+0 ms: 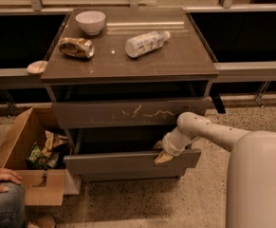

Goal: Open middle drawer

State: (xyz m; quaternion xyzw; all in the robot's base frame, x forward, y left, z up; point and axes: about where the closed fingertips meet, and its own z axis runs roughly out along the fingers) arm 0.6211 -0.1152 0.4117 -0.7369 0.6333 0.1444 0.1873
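1. Bench [189,56] top: bowl [90,22] at back left; can [76,47] on its side just in front of the bowl, slightly left; bottle [146,42] on its side near centre, right of the can.
2. Under the bench top, three fronts stacked: top drawer front [104,114], middle drawer [114,161] below it, bottom drawer front [128,177] lowest.
3. Middle drawer stands forward of the fronts above and below it.
4. Hand [163,154] at the top edge of the middle drawer front, right of centre; arm [208,132] enters from the right.
5. Cardboard box [14,148] on the floor left of the drawers, wrappers [42,151] inside.
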